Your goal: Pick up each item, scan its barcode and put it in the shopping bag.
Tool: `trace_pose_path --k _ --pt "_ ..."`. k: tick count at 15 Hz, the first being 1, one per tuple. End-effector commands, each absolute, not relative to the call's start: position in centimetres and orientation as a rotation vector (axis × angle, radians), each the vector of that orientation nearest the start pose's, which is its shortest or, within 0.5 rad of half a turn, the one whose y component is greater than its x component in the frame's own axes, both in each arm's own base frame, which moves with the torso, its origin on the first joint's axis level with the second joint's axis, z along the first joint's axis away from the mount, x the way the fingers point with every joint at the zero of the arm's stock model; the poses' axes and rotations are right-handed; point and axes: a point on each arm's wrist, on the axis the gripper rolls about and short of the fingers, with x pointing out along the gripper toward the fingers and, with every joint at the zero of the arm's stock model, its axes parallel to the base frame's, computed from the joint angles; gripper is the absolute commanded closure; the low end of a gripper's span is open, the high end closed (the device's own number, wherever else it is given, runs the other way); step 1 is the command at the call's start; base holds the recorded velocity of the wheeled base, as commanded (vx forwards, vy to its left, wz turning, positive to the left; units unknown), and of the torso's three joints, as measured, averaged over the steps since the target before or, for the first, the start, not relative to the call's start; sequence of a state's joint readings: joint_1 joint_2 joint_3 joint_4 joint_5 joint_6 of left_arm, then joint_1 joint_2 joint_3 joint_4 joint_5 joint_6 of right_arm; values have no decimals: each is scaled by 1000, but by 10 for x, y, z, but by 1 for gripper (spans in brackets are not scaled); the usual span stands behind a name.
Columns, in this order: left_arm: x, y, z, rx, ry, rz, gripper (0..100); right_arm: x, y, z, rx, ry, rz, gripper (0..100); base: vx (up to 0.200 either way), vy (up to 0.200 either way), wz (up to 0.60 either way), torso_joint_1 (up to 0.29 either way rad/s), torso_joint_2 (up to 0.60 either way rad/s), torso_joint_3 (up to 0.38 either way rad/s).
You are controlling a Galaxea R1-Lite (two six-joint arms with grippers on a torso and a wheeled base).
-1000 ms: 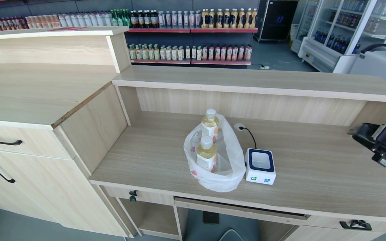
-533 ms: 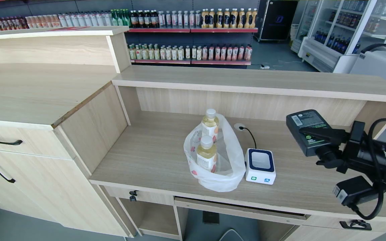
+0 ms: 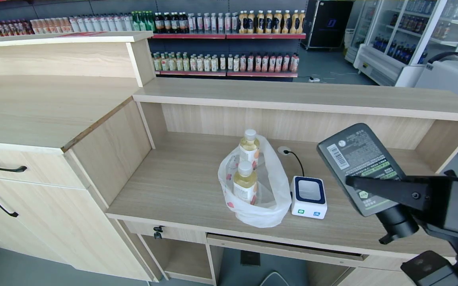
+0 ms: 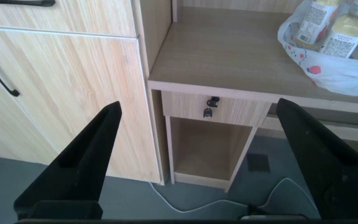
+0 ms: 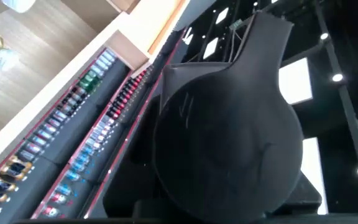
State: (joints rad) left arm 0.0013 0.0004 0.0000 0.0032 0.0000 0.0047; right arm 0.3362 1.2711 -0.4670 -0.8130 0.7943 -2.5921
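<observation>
Counter [image 3: 181, 178] of pale wood spans the scene, its work surface set below a raised ledge. A white, translucent shopping bag [image 3: 277, 190] stands open around the middle of that surface, towards the near edge. On the right, above the surface, the right gripper [image 3: 362, 187] is clamped on a dark grey pump bottle [image 3: 354, 159] (barcode label turned upward), which is held tilted. The left gripper [image 4: 197, 106] hangs off the counter's near side, its fingers spread wide and holding nothing. A white scanner [image 3: 309, 196] sits just right of the bag. Inside the bag stand two upright bottles of yellow drink, the near bottle [image 3: 245, 183] in front of the far bottle [image 3: 249, 146].
</observation>
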Motion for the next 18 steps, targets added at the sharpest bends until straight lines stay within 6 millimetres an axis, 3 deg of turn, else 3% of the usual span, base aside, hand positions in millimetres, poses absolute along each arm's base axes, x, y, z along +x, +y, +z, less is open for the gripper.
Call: trace_pose_path --k 1,6,18 --pt "-23 0 75 5 3 2 0 151 76 225 -2227 -1521 313 100 0 0 0 0 0 0" --pt "-23 0 75 3 3 2 0 134 104 240 -2080 -1811 253 100 0 0 0 0 0 0" --pt "-23 0 75 5 3 2 0 117 116 235 -1936 -1888 435 100 0 0 0 0 0 0"
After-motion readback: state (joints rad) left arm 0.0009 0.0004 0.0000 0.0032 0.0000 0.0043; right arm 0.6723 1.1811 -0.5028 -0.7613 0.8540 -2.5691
